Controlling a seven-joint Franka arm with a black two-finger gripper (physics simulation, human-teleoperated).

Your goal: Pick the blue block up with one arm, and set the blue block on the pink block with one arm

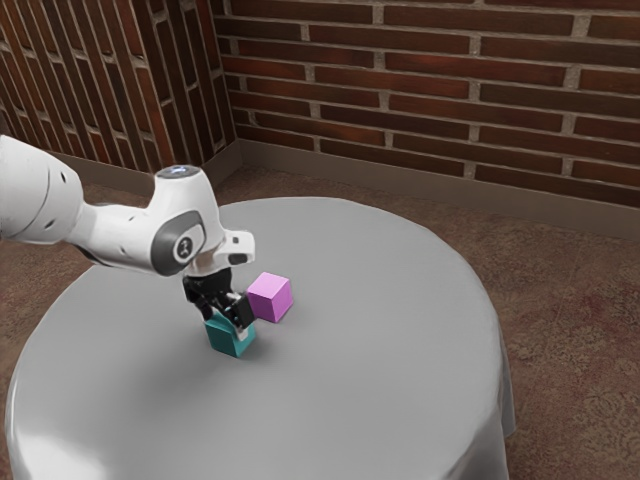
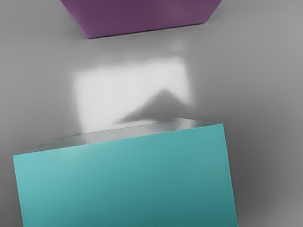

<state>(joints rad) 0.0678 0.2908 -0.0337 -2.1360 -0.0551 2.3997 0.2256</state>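
Room with brick wall (image 1: 430, 100), carpet (image 1: 570, 330)

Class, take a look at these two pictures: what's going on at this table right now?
A white robot arm reaches down over a round grey table. Its gripper is right at the blue block, which seems to rest on the table. The pink block stands close beside it, a gap of bare table between them. The blue block is not yet on the pink one.

Tbl (image 1: 400, 330) w/ blue block (image 1: 232, 340), pink block (image 1: 270, 297)
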